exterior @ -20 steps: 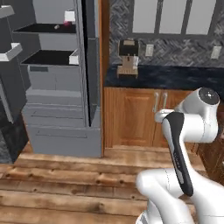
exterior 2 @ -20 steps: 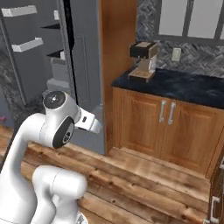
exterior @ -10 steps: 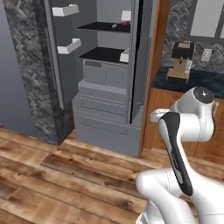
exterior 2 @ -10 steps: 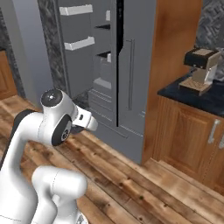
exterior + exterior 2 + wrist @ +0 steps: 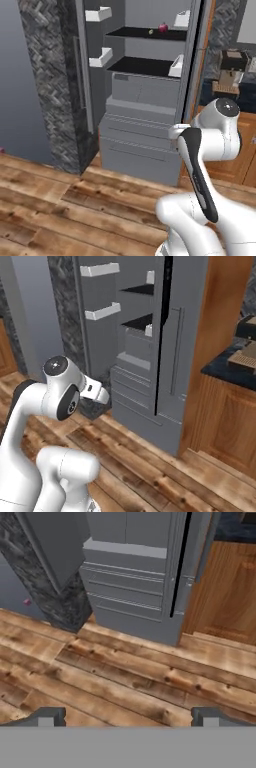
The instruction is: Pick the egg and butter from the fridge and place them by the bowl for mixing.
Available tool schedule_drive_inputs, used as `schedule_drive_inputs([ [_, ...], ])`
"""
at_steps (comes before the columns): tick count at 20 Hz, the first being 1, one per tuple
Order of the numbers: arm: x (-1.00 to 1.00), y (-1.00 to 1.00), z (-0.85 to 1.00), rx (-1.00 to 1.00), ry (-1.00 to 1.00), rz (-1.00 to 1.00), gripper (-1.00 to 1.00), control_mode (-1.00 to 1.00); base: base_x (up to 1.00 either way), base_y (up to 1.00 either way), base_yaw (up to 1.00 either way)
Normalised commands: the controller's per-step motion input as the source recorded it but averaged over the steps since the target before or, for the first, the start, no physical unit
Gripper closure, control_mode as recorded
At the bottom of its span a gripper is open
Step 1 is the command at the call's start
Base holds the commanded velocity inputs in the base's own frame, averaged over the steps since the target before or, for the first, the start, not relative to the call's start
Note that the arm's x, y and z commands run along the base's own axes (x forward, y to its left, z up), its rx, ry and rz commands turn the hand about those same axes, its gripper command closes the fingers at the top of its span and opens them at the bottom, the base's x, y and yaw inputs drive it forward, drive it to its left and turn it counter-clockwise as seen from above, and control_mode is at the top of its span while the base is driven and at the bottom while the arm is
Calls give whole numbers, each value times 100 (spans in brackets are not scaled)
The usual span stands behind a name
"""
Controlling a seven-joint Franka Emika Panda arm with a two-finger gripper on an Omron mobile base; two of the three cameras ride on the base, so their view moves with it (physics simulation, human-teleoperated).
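Observation:
The grey fridge (image 5: 140, 146) stands open ahead, also seen from the right base (image 5: 134, 387) and by the hand camera (image 5: 131, 598). On its upper black shelf lie a small pale yellowish item (image 5: 151, 31), perhaps the butter, and a dark red round item (image 5: 163, 27). I cannot make out the egg. The bowl is out of view. My gripper (image 5: 127, 718) is open, its fingertips (image 5: 46, 717) wide apart with nothing between them, hanging over the wooden floor well short of the fridge drawers. The arm is folded up close to the base.
White door bins (image 5: 102, 57) hang on the open left door. A wooden cabinet (image 5: 225, 421) with a dark counter and a coffee machine (image 5: 229, 75) stands right of the fridge. Dark stone wall (image 5: 47, 85) flanks its left. Open wooden floor (image 5: 125, 677) lies in front.
The whole picture has shifted: the base has moved, bringing the fridge from the left to the middle of both base views. The arm keeps its folded pose and the gripper stays open.

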Motion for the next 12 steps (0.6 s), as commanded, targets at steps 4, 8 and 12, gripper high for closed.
schedule_drive_inputs([
  [4,0,0,0,0,0,0,-100,100,67,44,-29],
  [8,0,0,0,0,0,0,-100,100,67,40,-34],
  [12,0,0,0,0,0,0,-100,100,67,36,-28],
])
